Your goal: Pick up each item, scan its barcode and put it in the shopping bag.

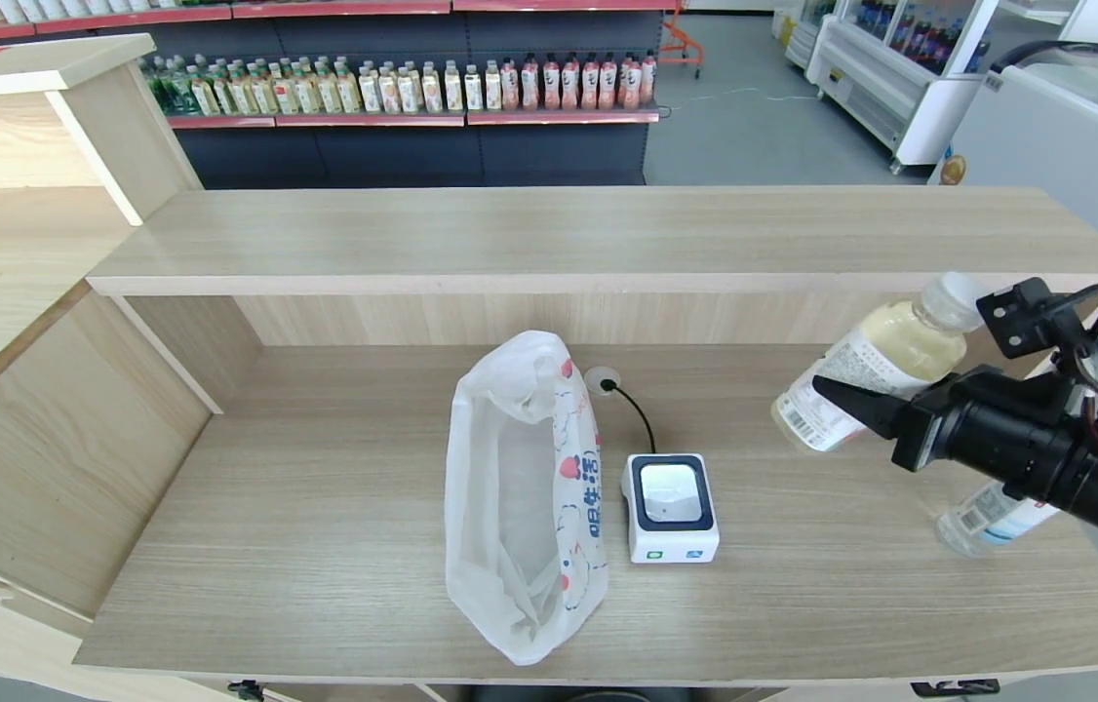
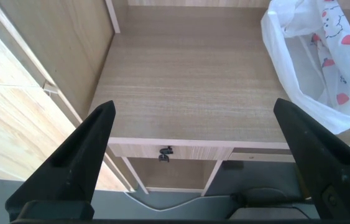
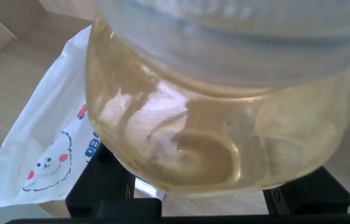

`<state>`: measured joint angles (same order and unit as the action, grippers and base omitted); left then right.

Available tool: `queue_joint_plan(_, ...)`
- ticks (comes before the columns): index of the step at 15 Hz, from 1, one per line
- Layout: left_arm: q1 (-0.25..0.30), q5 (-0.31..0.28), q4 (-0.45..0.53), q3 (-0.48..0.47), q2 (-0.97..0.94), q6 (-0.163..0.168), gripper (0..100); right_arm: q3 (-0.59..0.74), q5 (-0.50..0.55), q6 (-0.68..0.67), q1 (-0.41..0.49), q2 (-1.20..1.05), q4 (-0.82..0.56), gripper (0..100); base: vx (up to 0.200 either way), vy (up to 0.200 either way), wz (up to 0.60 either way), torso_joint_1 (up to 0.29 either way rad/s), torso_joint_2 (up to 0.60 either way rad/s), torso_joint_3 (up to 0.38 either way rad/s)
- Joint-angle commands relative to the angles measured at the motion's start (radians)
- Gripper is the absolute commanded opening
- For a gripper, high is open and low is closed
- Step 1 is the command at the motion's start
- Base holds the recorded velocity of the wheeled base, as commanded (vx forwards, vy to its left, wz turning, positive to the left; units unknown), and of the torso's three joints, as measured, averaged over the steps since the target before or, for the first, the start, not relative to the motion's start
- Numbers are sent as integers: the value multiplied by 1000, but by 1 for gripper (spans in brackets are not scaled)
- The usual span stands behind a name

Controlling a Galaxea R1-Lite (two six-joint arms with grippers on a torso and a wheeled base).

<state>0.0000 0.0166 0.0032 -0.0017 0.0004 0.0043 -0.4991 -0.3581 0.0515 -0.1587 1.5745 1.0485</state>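
Shopping bag (image 1: 525,497) sits left of centre on the counter (image 1: 315,507) and looks empty. The left gripper (image 2: 193,106) hangs spread wide, holding nothing, off the counter's near edge. Just beside the bag is the scanner (image 1: 671,507). Farther right, the right gripper (image 1: 856,390) clamps a tilted pale-yellow bottle (image 1: 885,356) in the air, apparently unscanned. A clear bottle (image 1: 973,522) lies beneath that arm, so nearly everything remains.

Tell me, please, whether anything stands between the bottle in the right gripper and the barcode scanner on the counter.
Nothing visible does. The right gripper holds the bottle above the counter, right of the scanner, with bare wood between them. The shopping bag lies left of the scanner, and a second bottle lies under the arm.
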Motion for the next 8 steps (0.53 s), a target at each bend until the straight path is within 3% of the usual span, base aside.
queue_joint_plan(1, 0, 0, 0, 0, 0, 0, 100, 5, 19, -22, -39, -24, -2, 0, 0, 0, 0, 0, 0, 0)
queue_joint_plan(8, 0, 0, 0, 0, 0, 3, 100, 24, 22, -62, -64, -13, -30, 0, 0, 0, 0, 0, 0, 0)
